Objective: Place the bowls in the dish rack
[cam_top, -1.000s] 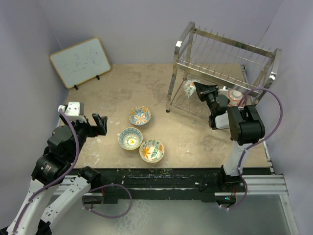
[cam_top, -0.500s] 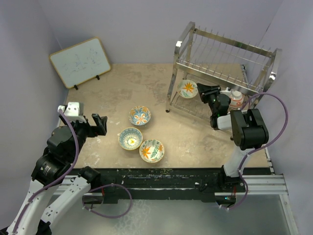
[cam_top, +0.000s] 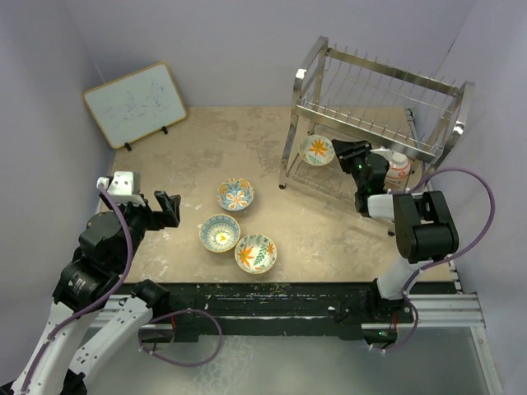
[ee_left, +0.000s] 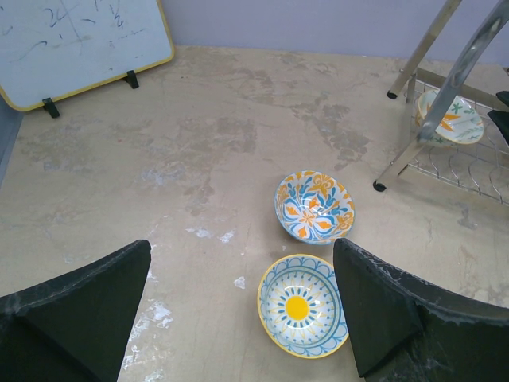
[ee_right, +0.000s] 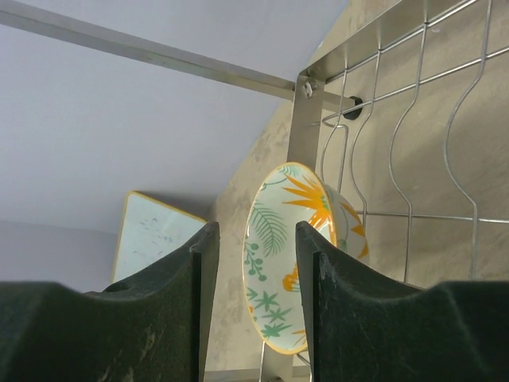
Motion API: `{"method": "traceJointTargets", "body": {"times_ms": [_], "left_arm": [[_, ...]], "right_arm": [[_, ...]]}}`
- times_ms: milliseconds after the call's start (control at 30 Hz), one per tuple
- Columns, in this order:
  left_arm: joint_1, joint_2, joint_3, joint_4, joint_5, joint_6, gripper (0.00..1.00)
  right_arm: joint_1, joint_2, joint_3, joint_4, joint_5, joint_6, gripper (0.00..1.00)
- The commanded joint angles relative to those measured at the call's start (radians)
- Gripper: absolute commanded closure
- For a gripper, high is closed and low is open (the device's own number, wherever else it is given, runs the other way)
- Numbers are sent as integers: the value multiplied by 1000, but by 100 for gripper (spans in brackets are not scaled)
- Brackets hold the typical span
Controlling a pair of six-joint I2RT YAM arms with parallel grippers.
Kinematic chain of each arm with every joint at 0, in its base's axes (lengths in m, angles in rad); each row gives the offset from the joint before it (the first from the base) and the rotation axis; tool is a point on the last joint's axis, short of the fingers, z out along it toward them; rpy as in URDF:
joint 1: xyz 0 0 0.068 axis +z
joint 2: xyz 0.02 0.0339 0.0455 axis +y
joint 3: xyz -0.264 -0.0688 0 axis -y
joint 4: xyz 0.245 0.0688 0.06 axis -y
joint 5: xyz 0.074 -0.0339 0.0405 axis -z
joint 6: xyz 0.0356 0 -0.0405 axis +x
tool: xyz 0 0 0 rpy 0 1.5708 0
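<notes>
Two bowls are already in the dish rack [ee_right: 302, 127]. A leaf-patterned bowl [ee_right: 282, 239] stands on edge between the wires at the left end of the lower tier, and a red-orange bowl [cam_top: 398, 165] sits toward the right end of that tier. The right fingers [ee_right: 183, 294] are apart, one on either side of the leaf-patterned bowl's rim. They do not look clamped on it; the rack seems to carry it. The other three bowls lie mouth-up on the desk [cam_top: 214, 140], close together near its middle: a blue-and-orange bowl [ee_left: 314, 207], a yellow-centred bowl [ee_left: 302, 306] just in front of it, and a green-leaf bowl [cam_top: 255, 253] beside that one. The left fingers [ee_left: 87, 310] hang wide apart off to the left of this group, with nothing between them. These bowls look like glazed ceramic, so they are probably rigid, fairly heavy for their size, smooth enough to slip, and liable to chip if knocked against the metal wires or each other. The rim seems the sensible place to grip, with one finger inside the wall and one outside, pinching on the side facing away from the neighbouring bowls. A firm, square pinch should stop the bowl swinging when it is tipped on edge. Each bowl probably wants lowering gently between two wires, and the standing one looks easy to topple with a stray nudge.
</notes>
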Motion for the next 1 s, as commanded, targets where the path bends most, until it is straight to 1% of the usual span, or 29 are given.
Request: {"method": "traceJointTargets", "body": {"times_ms": [0, 67, 167, 367, 533, 667, 767, 967], "left_arm": [[-5, 6, -1, 52, 7, 9, 1], [-5, 5, 1, 49, 7, 7, 1], [-4, 2, 1, 47, 4, 4, 1], [-4, -6, 4, 38, 7, 0, 1], [-5, -13, 6, 33, 4, 3, 1], [-4, -18, 4, 34, 1, 3, 1], [-4, -22, 4, 33, 0, 5, 1], [-5, -24, 4, 34, 3, 5, 1]], "right_arm": [[47, -50, 56, -24, 53, -88, 54], [74, -59, 65, -31, 64, -117, 54], [127, -55, 115, -92, 78, -171, 53], [194, -16, 207, -221, 154, -212, 42], [215, 20, 310, -406, 227, -272, 37], [233, 40, 424, -585, 301, -327, 32], [243, 47, 465, -659, 340, -362, 30], [272, 83, 538, -756, 387, -426, 30]]}}
